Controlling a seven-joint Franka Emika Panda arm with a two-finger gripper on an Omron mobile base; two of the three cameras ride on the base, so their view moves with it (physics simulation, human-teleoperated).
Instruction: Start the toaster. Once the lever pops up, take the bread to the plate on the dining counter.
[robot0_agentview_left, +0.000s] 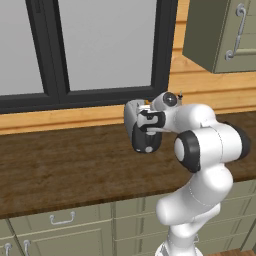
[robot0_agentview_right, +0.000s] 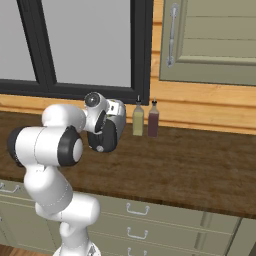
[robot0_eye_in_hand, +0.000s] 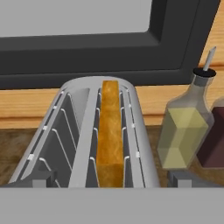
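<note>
Your gripper hangs wide open above the toaster with the bread upright in its right-hand slot, so watch a sloppy descent hitting the slot wall or knocking the oil bottle just beside.

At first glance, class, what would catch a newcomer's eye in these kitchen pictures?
The bread draws the eye first, a golden slice standing in the right-hand slot of the silver toaster below the dark-framed window. To the toaster's right stand a pale yellow bottle and a dark red bottle on the wood worktop. The gripper hangs open just over the toaster.
</note>
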